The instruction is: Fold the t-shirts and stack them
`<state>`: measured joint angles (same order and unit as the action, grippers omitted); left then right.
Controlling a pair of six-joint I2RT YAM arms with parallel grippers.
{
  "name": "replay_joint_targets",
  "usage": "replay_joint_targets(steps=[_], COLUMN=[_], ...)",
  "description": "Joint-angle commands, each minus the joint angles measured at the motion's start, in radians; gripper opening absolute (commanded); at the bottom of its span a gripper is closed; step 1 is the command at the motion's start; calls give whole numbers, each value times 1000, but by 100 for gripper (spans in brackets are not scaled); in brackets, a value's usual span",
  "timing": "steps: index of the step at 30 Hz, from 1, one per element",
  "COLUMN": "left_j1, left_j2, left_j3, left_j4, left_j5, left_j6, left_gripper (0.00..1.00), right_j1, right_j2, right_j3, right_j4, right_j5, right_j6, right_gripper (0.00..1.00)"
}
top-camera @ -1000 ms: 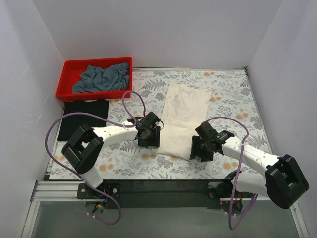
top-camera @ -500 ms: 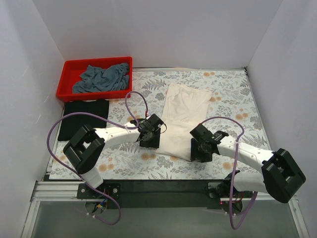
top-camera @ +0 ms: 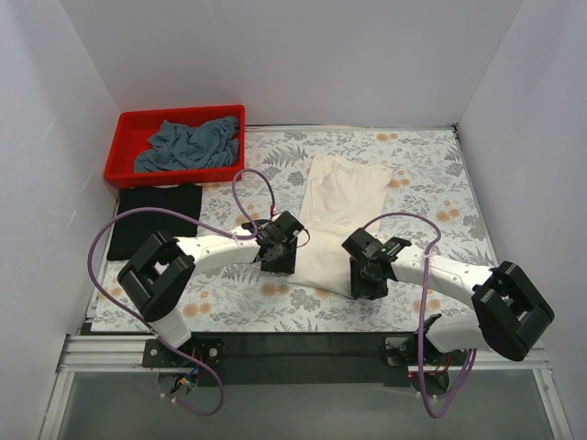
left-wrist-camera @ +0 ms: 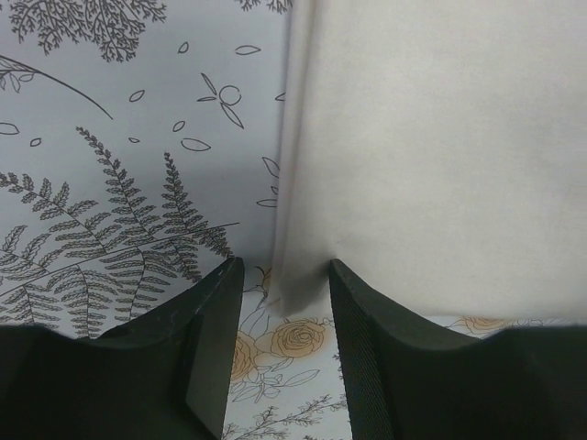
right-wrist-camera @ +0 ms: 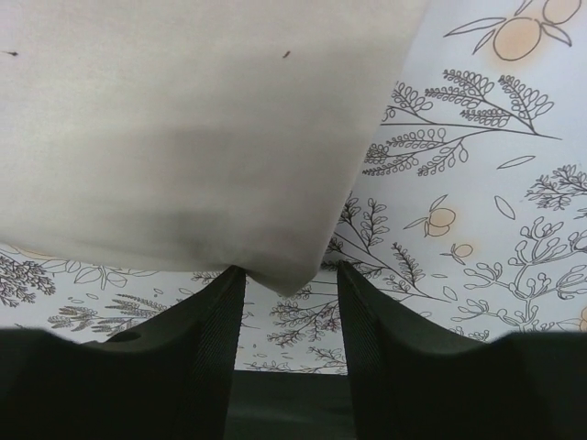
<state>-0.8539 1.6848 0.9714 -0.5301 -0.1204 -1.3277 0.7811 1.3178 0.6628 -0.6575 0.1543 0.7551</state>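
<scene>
Tablecloth (left-wrist-camera: 110, 137) bears t-shirt (left-wrist-camera: 431, 156), corner inside left end effector (left-wrist-camera: 284, 275).

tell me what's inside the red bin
A crumpled grey-blue t-shirt lies inside the red bin, covering most of its floor. Only a bare red strip shows on the left. Whether anything sits beneath the cloth cannot be seen.

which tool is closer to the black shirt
Left. The left tool is at the cream shirt's near left corner, with only bare tablecloth between it and the black shirt. The right tool is at the near right corner, farther off.
</scene>
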Motion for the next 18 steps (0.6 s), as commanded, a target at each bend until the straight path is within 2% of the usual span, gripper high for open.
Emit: replay_joint_targets(steps=[1, 2, 7, 12, 14, 18], left_j1=[-23, -24, -25, -25, -25, -25], left_j2=[108, 110, 113, 112, 98, 31], left_j3=[-82, -86, -114, -129, -125, -96], left_j4=[15, 18, 32, 33, 15, -149], left_j5=[79, 85, 116, 151, 162, 223], left_j6=[-24, -25, -36, -34, -31, 2], left_gripper=[40, 33, 23, 0, 0, 0], right_j1=[20, 21, 21, 23, 23, 23], right_j2=[76, 81, 93, 84, 74, 31], right_j3=[-48, -48, -65, -60, -49, -25], right_j4=[55, 55, 56, 52, 41, -58], right_j5=[-4, -4, 1, 2, -16, -77], right_j6=[16, 15, 4, -26, -49, -100], right_gripper=[43, 42, 27, 8, 1, 1])
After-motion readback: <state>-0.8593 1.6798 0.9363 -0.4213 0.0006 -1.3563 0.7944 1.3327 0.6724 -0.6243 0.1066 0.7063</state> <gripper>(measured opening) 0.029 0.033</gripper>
